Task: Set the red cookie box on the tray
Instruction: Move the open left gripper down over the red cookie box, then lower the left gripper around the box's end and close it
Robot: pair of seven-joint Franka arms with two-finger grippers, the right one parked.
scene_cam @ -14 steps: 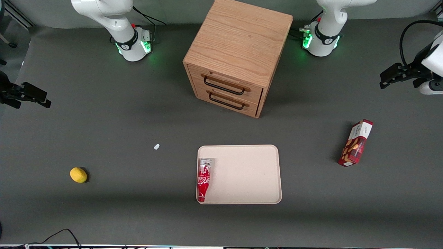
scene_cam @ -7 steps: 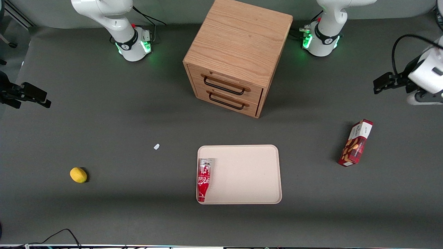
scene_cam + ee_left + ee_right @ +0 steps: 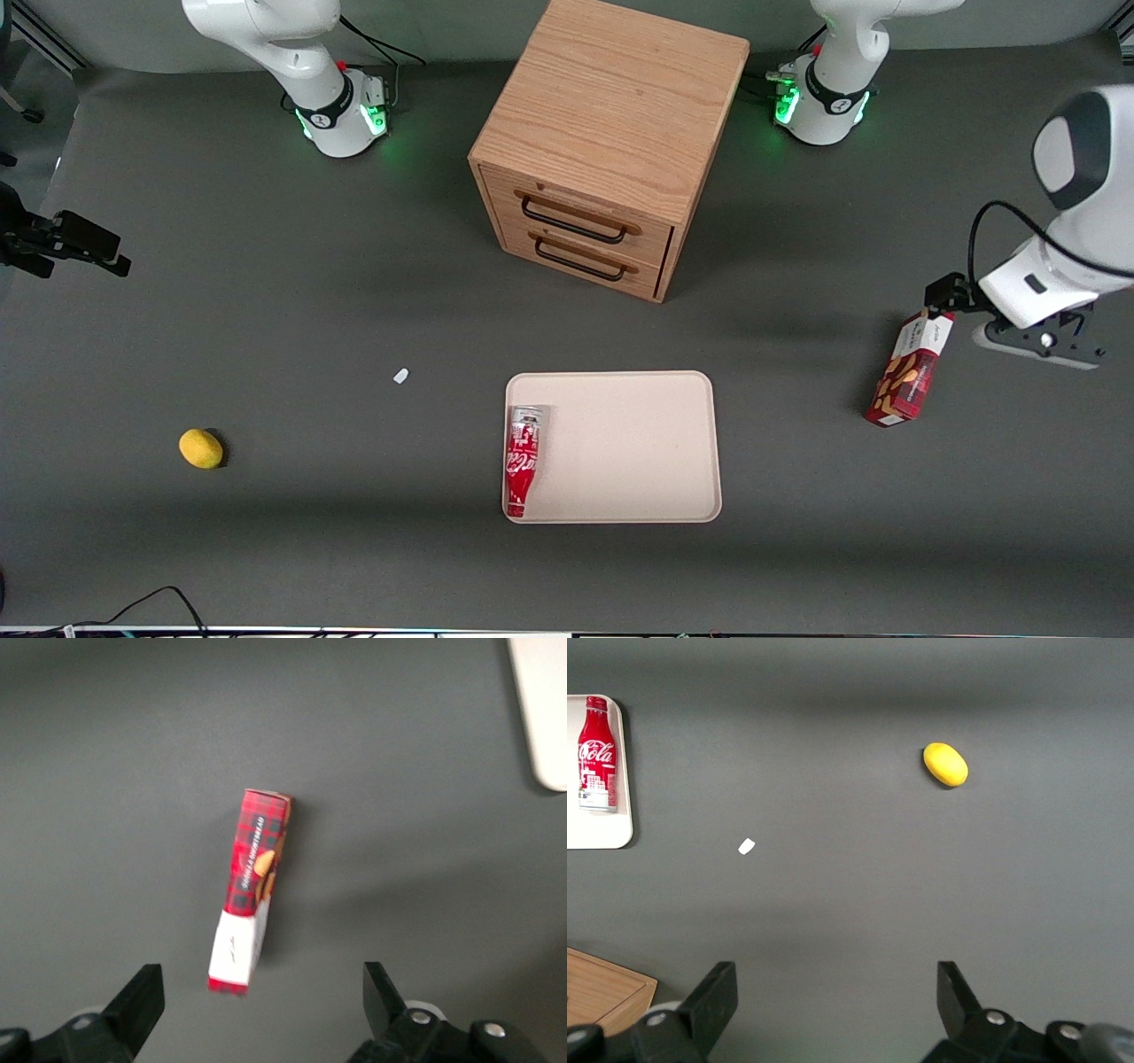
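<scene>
Wrist view: gripper (image 3: 257,1010) spread wide above cookie box (image 3: 251,903); centre over narrow sides, descend straight, then carry to tray (image 3: 638,443).

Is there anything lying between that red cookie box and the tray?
No, only bare table between the red cookie box and the tray in the front view. The open gripper hovers above the box.

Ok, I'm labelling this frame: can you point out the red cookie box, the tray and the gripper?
red cookie box (image 3: 252,890): left wrist view, on its plaid face.
tray (image 3: 638,443): front view, on its bare floor.
gripper (image 3: 257,1010): left wrist view, midway between the open fingertips, above the box.
</scene>
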